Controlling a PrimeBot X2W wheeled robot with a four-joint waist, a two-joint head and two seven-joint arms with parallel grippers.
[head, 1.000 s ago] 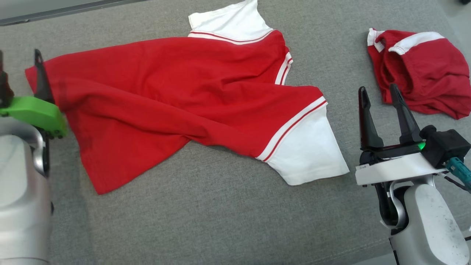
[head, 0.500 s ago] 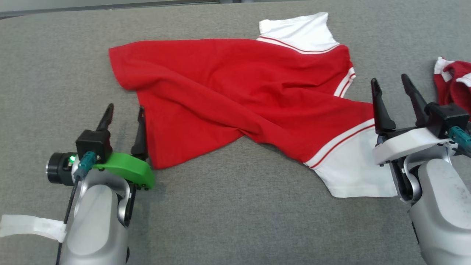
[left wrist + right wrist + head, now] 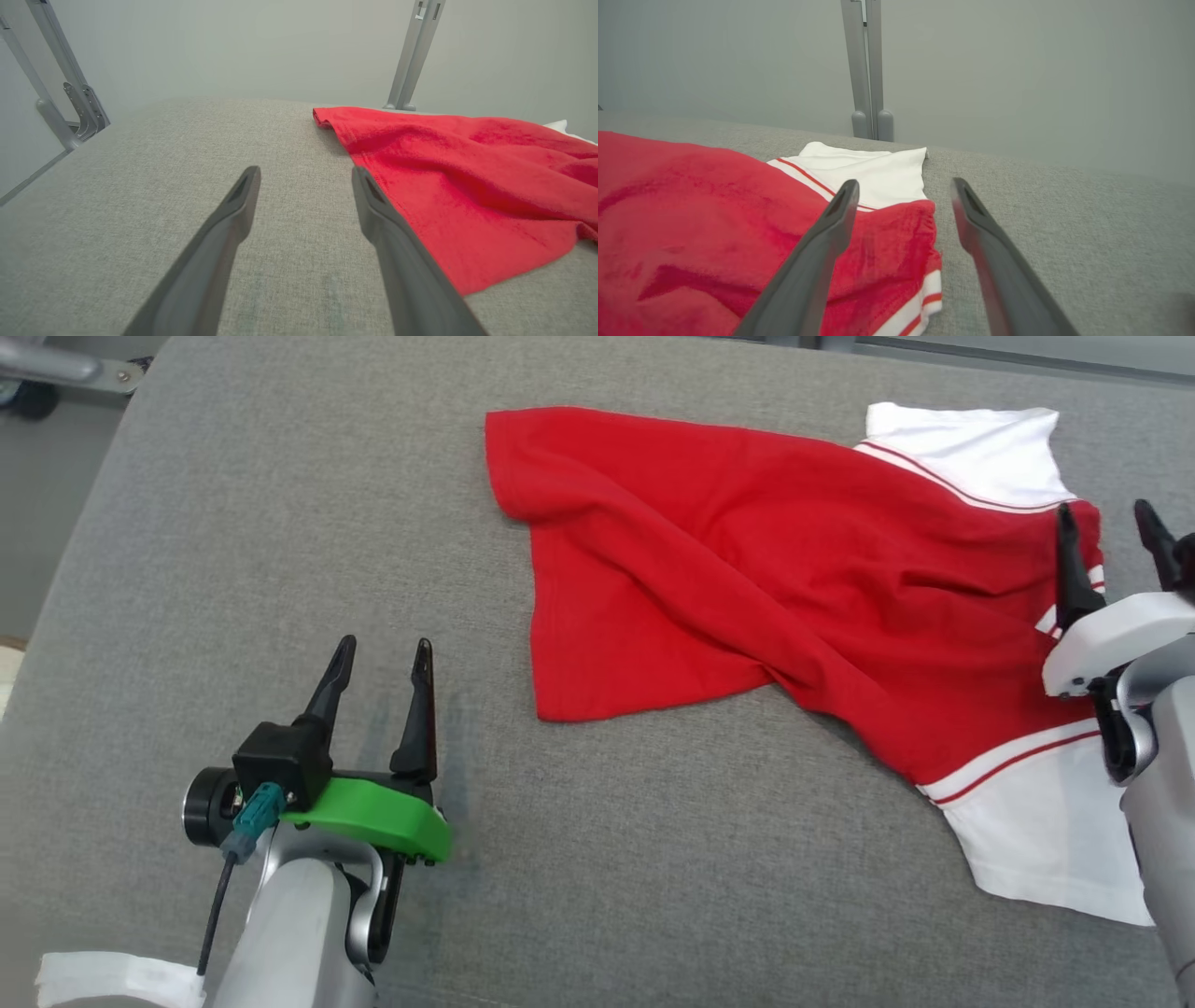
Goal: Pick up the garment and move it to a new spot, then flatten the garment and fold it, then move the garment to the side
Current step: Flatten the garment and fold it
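1. The red shirt [image 3: 747, 569] with white sleeves lies spread but creased on the right half of the grey fabric surface [image 3: 280, 523], and a long diagonal fold crosses its body.
2. Its hem end points toward the middle of the surface. One white sleeve [image 3: 971, 448] lies near the far edge, and the other white sleeve [image 3: 1046, 840] lies toward the near right corner.
3. Red-and-white striped trim borders each sleeve.
4. The left gripper [image 3: 386, 644] stands over bare grey fabric near the near left part of the surface. It is to the left of the shirt's near hem corner and apart from it.
5. Its two dark fingers are spread and nothing is between them. The left wrist view shows the same empty gap [image 3: 304, 171], with the shirt's hem edge [image 3: 467, 186] just beside the right finger.
6. The right gripper [image 3: 1103, 509] is at the shirt's right side, between the two sleeves, with its fingers spread and holding nothing.
7. In the right wrist view [image 3: 904, 183] one finger is over the red cloth [image 3: 691, 224] by the far sleeve. The other is over bare grey fabric. I cannot tell whether they touch.
8. A grey metal post [image 3: 868, 70] rises beyond the far edge.
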